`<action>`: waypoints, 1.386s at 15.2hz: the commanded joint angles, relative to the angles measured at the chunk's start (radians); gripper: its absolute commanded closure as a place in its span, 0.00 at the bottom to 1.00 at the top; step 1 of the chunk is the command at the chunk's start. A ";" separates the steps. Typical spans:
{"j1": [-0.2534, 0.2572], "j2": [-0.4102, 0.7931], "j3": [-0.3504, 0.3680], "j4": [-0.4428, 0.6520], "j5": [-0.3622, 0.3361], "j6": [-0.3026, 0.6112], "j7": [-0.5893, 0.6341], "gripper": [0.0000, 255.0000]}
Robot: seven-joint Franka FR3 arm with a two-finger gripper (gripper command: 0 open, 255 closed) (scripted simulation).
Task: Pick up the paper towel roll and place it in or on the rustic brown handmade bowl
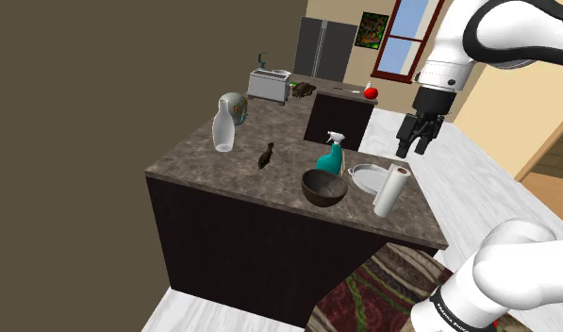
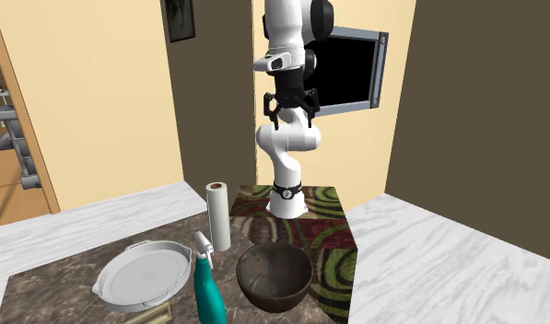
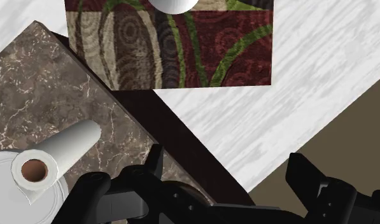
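The white paper towel roll (image 1: 392,189) (image 2: 217,215) (image 3: 58,154) stands upright near the dark marble counter's (image 1: 234,173) edge. The dark brown bowl (image 1: 324,187) (image 2: 275,274) sits empty on the counter a short way from the roll, toward the shoulder view's left. My black gripper (image 1: 412,151) (image 2: 289,123) (image 3: 230,170) hangs open in the air well above the roll, off to one side over the counter's edge and the floor. Nothing is between its fingers (image 3: 154,167).
A white shallow dish (image 1: 366,176) (image 2: 142,273) lies right behind the roll, and a teal spray bottle (image 1: 333,154) (image 2: 206,287) stands behind the bowl. Farther back are a glass bottle (image 1: 223,127), a small dark figure (image 1: 266,157) and a toaster (image 1: 268,85). A patterned rug (image 3: 175,44) covers the floor below.
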 commanded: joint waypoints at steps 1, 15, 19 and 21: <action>0.000 0.000 0.000 0.000 0.000 0.000 0.000 0.00; -0.081 0.248 -0.241 -0.052 -0.173 0.293 -0.281 0.00; -0.095 0.361 -0.309 -0.023 -0.192 0.378 -0.360 0.00; -0.100 0.423 -0.343 -0.001 -0.194 0.419 -0.401 0.00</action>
